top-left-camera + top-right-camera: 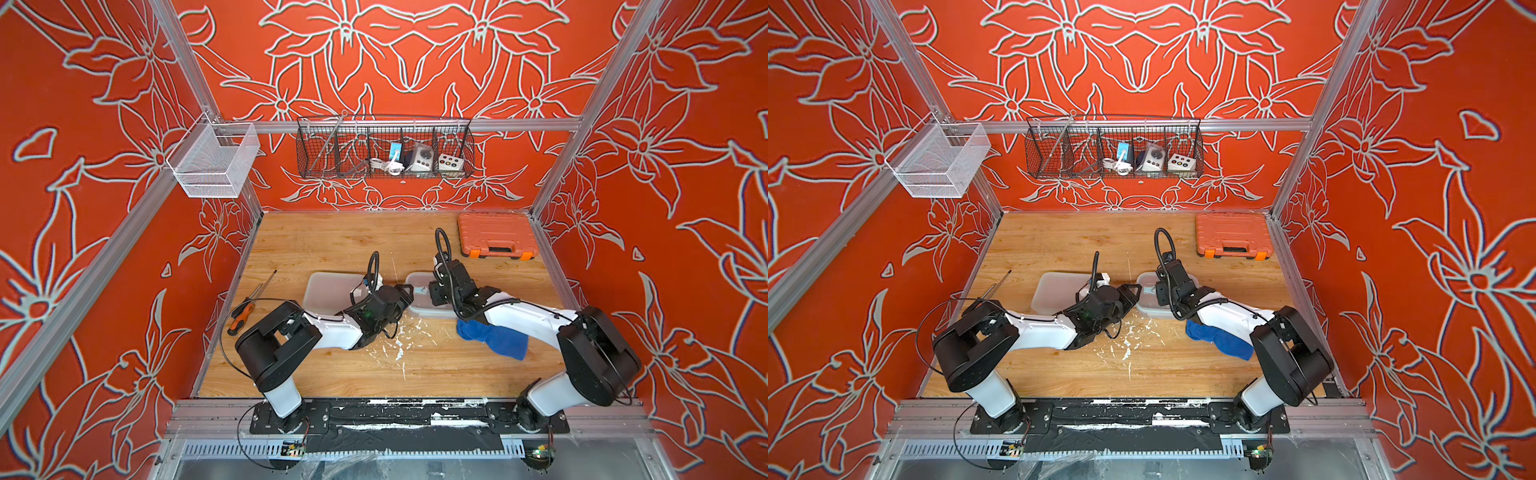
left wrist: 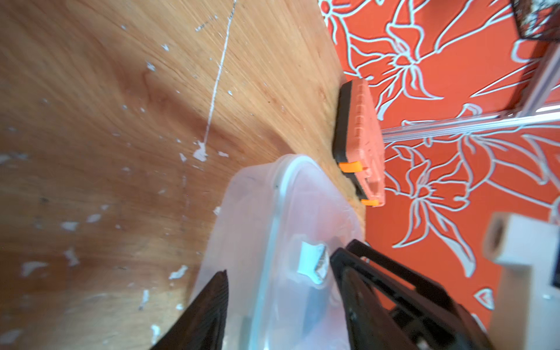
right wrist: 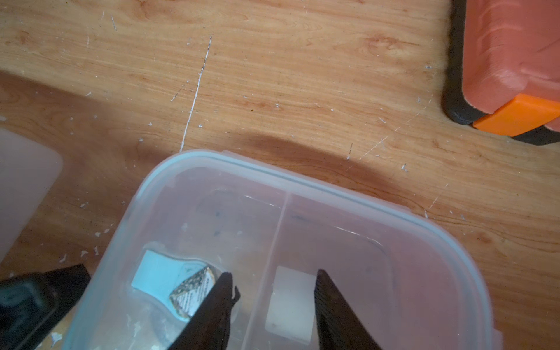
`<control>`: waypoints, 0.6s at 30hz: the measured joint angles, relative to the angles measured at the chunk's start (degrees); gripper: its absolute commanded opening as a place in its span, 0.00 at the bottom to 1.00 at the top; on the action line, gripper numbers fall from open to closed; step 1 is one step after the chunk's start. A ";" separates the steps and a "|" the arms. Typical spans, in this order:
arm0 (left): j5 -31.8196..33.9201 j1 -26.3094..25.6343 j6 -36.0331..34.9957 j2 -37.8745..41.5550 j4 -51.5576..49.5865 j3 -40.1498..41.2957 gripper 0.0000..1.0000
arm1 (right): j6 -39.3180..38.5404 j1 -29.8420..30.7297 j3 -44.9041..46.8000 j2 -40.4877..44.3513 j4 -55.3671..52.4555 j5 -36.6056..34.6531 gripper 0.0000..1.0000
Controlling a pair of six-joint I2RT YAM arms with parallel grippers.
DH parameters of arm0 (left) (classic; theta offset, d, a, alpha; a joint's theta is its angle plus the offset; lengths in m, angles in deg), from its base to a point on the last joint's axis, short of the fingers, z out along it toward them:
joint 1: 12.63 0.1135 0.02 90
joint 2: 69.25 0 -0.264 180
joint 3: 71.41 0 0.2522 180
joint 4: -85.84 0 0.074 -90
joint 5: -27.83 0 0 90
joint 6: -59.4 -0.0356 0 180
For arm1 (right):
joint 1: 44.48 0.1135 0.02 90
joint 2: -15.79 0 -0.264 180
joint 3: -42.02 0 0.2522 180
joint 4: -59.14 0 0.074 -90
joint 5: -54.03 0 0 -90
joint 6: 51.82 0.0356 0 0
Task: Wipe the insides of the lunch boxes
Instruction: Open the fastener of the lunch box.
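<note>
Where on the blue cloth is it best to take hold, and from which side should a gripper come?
Probably pinch a raised fold of the blue cloth at its exposed part, coming from straight above. It lies crumpled on the table, so no edge offers itself sideways, and the right arm covers its far part.

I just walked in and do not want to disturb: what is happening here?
Two robot arms work at the divided lunch box in the middle of the table. The left claw stands open around its rim; the right claw hangs open over the divider inside. The blue cloth lies on the table under the right arm, held by neither. The other lunch box sits beside, under the left arm.
</note>
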 measured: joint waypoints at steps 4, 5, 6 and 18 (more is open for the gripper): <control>0.42 -0.15 2.43 -1.01 3.69 0.85 0.59 | -0.20 0.00 -0.02 0.00 0.00 0.00 0.47; 0.59 -0.15 3.17 -1.40 4.55 1.14 0.59 | -0.24 0.00 0.00 0.00 0.00 0.00 0.47; 0.81 -0.17 3.91 -1.73 5.29 1.51 0.60 | -0.28 0.00 -0.02 0.00 -0.02 0.02 0.47; 3.65 -1.31 11.15 -8.02 20.85 8.13 0.62 | -0.52 0.00 -0.02 -0.02 0.00 0.15 0.47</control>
